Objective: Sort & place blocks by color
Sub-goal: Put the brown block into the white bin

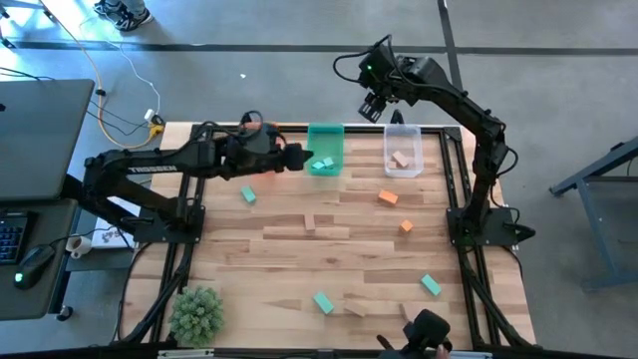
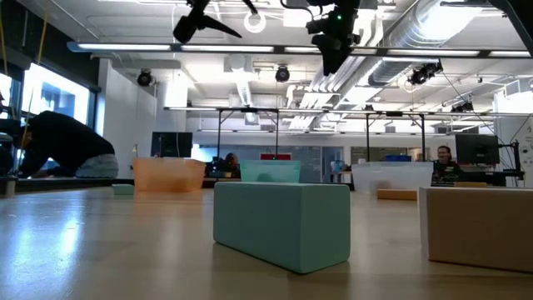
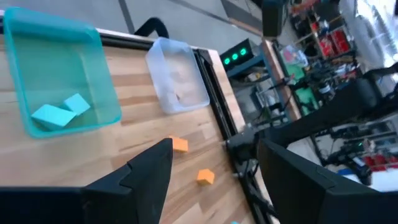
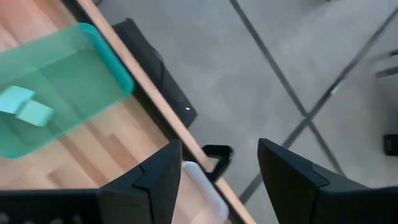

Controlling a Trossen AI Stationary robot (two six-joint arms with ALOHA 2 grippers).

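At the far edge of the wooden surface (image 1: 299,249), two teal-green blocks (image 1: 323,164) are kept in the translucent green bin (image 1: 325,135); others lie scattered, unsorted. Left gripper (image 1: 297,158) beside it, right gripper (image 1: 375,108) raised: jaws parted, empty.

I take the green bin (image 1: 325,150) as my landmark. Two teal blocks (image 1: 322,164) lie inside it, touching, at its near end. A tan block (image 1: 401,159) rests in the clear bin (image 1: 403,152) to the bin's right. Just left of and below the green bin, one teal block (image 1: 248,195) lies flat on the table. Right of it and nearer me I see two orange blocks (image 1: 388,197), well apart from the bin. A long tan block lies below the bin at mid-table. Farthest from it, near the front edge, sit two more teal blocks (image 1: 323,301) and tan ones (image 1: 356,307).
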